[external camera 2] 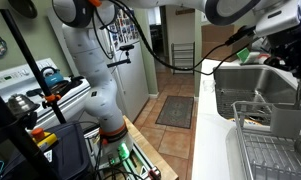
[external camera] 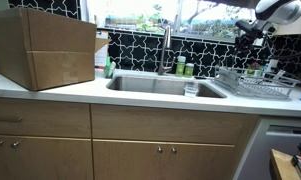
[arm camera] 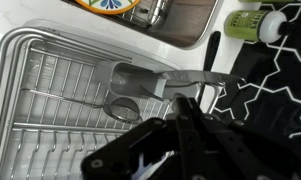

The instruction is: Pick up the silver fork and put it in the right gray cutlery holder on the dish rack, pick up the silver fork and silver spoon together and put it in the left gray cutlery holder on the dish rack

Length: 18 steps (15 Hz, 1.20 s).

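One silvery handle [arm camera: 195,80], seemingly cutlery, stands at the fingertips, in a gray cutlery holder [arm camera: 130,80] on the dish rack [arm camera: 50,100]. The gripper [arm camera: 185,118] is dark and blurred, but its fingers are pinching. Such steel is likely thin, stiff, light and slick, and is best gripped firmly mid-handle.
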Each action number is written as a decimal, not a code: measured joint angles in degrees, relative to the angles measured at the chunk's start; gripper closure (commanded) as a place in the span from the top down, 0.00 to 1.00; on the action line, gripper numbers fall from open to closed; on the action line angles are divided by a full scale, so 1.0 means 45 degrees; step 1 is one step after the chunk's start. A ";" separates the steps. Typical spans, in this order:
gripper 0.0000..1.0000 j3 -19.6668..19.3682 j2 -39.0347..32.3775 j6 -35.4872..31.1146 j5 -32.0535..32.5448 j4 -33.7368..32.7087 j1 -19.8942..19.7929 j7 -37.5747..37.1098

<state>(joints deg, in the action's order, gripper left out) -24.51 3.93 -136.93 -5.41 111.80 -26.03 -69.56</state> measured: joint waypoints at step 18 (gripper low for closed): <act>0.01 -0.0467 0.0214 -0.0430 -0.3024 -0.0465 -0.0314 0.2515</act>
<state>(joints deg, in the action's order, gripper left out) -26.61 4.90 -138.86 -19.01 109.70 -27.45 -58.24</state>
